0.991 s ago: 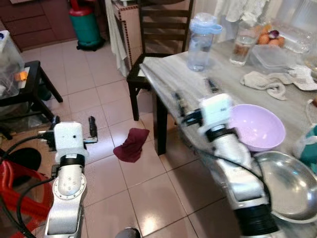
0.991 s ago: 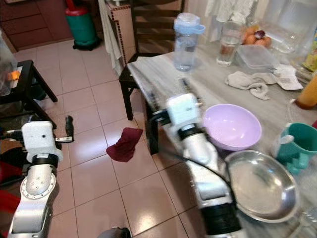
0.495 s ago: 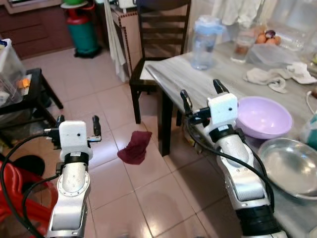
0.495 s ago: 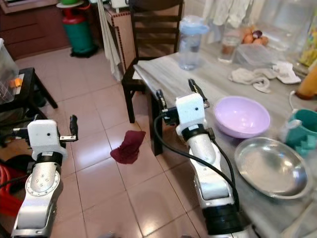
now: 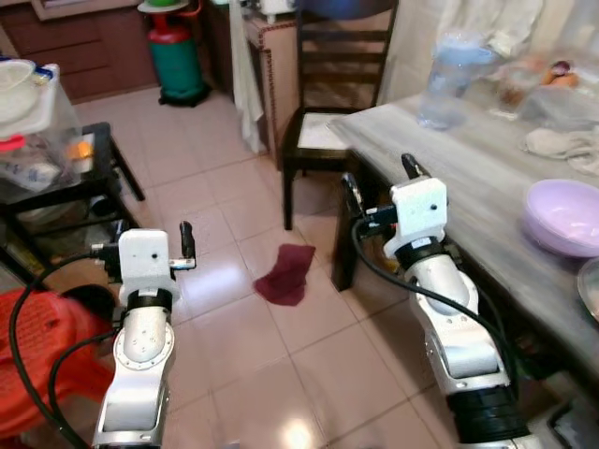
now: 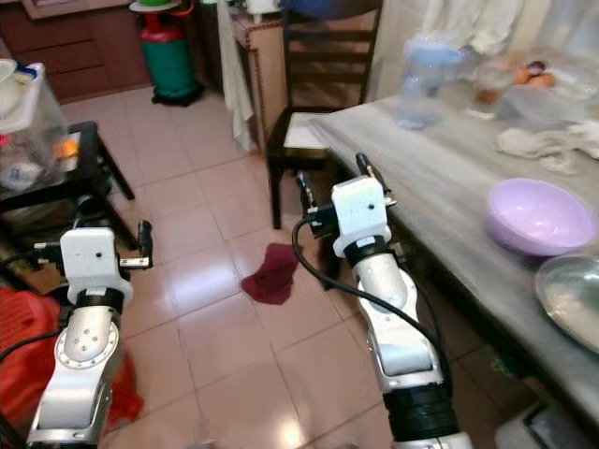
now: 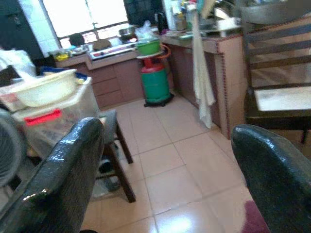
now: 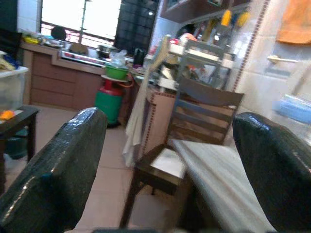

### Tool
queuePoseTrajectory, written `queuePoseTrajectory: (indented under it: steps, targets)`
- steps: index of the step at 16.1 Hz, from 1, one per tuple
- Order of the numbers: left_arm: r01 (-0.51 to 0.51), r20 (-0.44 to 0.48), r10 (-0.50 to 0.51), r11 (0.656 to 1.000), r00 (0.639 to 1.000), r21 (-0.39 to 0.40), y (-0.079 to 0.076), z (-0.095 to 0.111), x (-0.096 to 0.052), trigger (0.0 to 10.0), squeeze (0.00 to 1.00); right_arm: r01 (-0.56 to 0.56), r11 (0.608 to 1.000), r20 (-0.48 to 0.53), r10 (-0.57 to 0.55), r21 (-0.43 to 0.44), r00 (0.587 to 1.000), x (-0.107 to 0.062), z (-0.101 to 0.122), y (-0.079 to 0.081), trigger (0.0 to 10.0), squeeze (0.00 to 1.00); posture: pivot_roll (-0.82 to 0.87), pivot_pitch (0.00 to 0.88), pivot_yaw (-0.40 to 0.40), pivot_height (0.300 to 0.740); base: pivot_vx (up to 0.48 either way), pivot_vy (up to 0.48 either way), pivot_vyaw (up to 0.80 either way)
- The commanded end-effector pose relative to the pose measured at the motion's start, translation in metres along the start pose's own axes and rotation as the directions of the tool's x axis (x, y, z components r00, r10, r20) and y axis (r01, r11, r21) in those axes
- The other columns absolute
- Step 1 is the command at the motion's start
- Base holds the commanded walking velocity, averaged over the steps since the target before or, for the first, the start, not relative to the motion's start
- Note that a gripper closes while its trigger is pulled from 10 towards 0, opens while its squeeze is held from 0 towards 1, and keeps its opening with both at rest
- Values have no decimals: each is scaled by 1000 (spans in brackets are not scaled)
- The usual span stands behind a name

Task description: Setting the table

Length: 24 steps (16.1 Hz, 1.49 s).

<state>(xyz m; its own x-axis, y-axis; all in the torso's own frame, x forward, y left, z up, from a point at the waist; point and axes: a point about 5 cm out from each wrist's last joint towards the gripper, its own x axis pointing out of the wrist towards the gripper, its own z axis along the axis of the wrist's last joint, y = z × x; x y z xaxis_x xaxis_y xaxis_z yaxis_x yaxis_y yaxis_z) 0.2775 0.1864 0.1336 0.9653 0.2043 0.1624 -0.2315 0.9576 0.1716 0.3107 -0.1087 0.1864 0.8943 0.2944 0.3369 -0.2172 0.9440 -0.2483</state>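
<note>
Swung away from the table since a second ago: table (image 5: 487, 187) now off at 2 o'clock, purple bowl (image 5: 564, 216) pushed out to 3 o'clock, steel pan (image 6: 573, 301) barely showing at the frame edge; that shift down to the whole body turning. Right gripper (image 5: 379, 182) raised at the table's near corner, fingers spread wide, holding nothing. Left gripper (image 5: 150, 245) out over the tiled floor at 9 o'clock, likewise spread wide and empty. Maroon cloth (image 5: 287, 274) on the floor between the arms, beside the table leg. Dark chair (image 5: 332, 103) at 12 o'clock, water jug (image 5: 445, 79) on the far end of the table. Low black stand with a plastic tub (image 5: 42, 122) at 10 o'clock. Likely step: turning toward the kitchen side to fetch tableware, nothing in hand yet. To do well: keep right arm clear of the table corner while turning, step around the cloth rather than over it, hold both grippers spread until a target is squarely ahead.
</note>
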Motion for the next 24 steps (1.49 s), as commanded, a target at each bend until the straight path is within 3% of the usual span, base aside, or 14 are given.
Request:
queuePoseTrajectory:
  steps: [1, 6, 9, 14, 15, 17, 19, 20, 22, 23, 24]
  targets:
    - [-20, -26, 20, 1000, 999, 17, 9, -7, -1, 10000, 0, -30, 999, 30, 29, 12, 999, 4, 6, 9, 10000, 0, -17, 86, 18, 740, 0, 480, 800]
    - [-15, -30, 16, 1000, 999, 19, 7, -9, -1, 10000, 0, -31, 999, 33, 30, 19, 999, 4, 5, 10, 10000, 0, -17, 80, 18, 740, 0, 480, 781]
    - [3, -35, -1, 999, 999, 47, 4, -15, -3, 10000, 0, -24, 999, 20, 24, 22, 1000, 4, 2, 9, 10000, 0, -16, 82, 12, 740, 0, 0, 0]
    - [12, -165, 0, 997, 986, 72, 6, -53, -8, 10000, 0, 21, 998, -69, -16, 60, 997, 2, -20, 3, 10000, 0, -16, 80, 4, 740, 0, 0, 0]
    - [4, -223, 14, 997, 975, 80, 8, -70, -11, 10000, 0, 57, 995, -120, -47, 79, 992, 1, -32, -3, 10000, 0, -18, 74, -1, 740, 0, 0, 0]
    - [17, -267, 6, 996, 964, 85, 7, -83, -13, 10000, 0, 88, 993, -173, -72, 85, 982, 0, -45, -9, 10000, 0, -22, 62, -4, 740, 0, 0, 0]
    - [70, -346, -32, 993, 938, 100, 2, -105, -18, 10000, 0, 115, 987, -293, -78, 111, 953, -3, -70, -9, 10000, 0, -29, 52, -4, 740, 0, 0, 0]
    - [126, -421, -72, 987, 904, 101, -4, -121, -24, 10000, 0, 134, 983, -400, -73, 126, 914, -11, -93, -6, 10000, 0, -35, 40, -5, 740, 0, 0, 0]
    - [172, -470, -112, 981, 876, 87, -10, -130, -29, 10000, 0, 131, 984, -450, -62, 124, 891, -17, -105, -3, 10000, 0, -35, 40, -5, 740, 0, 0, 0]
    - [217, -545, -152, 975, 825, 57, -16, -143, -38, 10000, 0, 135, 980, -533, -36, 148, 845, -28, -122, 4, 10000, 0, -39, 24, -7, 740, 0, 0, 0]
    - [252, -617, -183, 967, 765, 25, -22, -155, -50, 10000, 0, 131, 978, -635, 2, 162, 773, -49, -143, 12, 10000, 0, -44, 5, -6, 740, 0, 0, 0]
